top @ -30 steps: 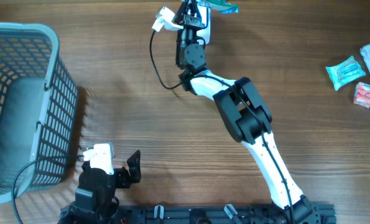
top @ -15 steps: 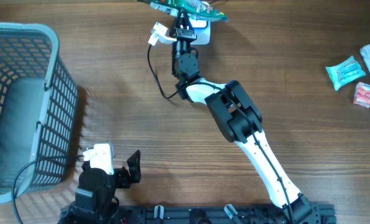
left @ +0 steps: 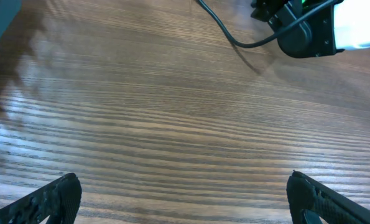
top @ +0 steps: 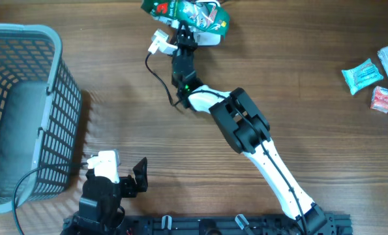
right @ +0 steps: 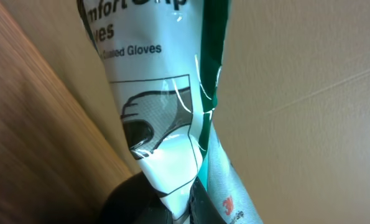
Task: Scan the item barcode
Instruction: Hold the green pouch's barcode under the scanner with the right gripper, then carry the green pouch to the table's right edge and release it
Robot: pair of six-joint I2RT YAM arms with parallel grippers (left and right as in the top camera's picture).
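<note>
One item mattered: a flat glove packet [top: 188, 13] in green and white film, held up well away from the basket [top: 66, 98], out past that basket's far corner and off to its right as seen from overhead. By its look it was light and limp. The thin, glossy plastic wrap creased where it was pinched, so it would likely flop, twist, and slide between smooth pads. It seemed hard to damage, though glare on the shiny film could get in a scanner's way. An edge or sealed seam looked the best place to hold it, leaving the printed faces uncovered. No barcode could be made out in any view.

The right gripper [top: 186, 31] was closed tight on the packet's lower end. In the right wrist view the film [right: 153, 112] rose straight out of the pinch, with the glove drawing and lettering showing above it. The grip looked narrow, so the free end would probably swing if the wrist turned quickly.

The left gripper [top: 138, 179] sat just off the basket's near right corner, low over the bare table [top: 311, 130]. Its fingers [left: 60, 194] were spread as wide as they went, holding and touching nothing.
</note>
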